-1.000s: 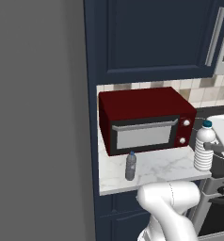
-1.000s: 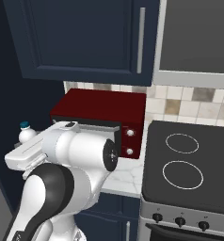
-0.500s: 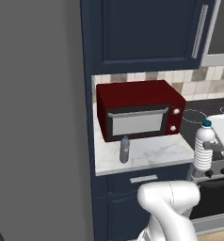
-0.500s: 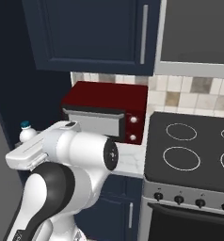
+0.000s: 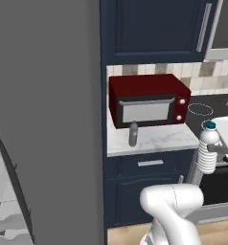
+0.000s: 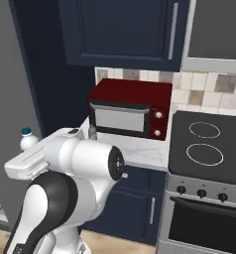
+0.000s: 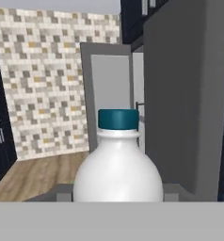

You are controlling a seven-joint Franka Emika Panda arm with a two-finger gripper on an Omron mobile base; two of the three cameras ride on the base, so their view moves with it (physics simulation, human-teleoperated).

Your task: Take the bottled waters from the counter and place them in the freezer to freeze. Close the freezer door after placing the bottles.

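The gripper's fingertips show on either side of the white bottle [image 5: 208, 154], so the clamp on it can be seen directly as it hangs clear of the counter [image 5: 154, 139]. The grey bottle [image 5: 133, 133] stands before the microwave [image 5: 148, 100]. The base has backed away since earlier, widening the view of the freezer door [image 5: 44, 119].

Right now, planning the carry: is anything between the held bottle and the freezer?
Nothing visible: past the ribbed white blue-capped plastic bottle, the hand view shows bare wooden floor and the tall grey freezer.
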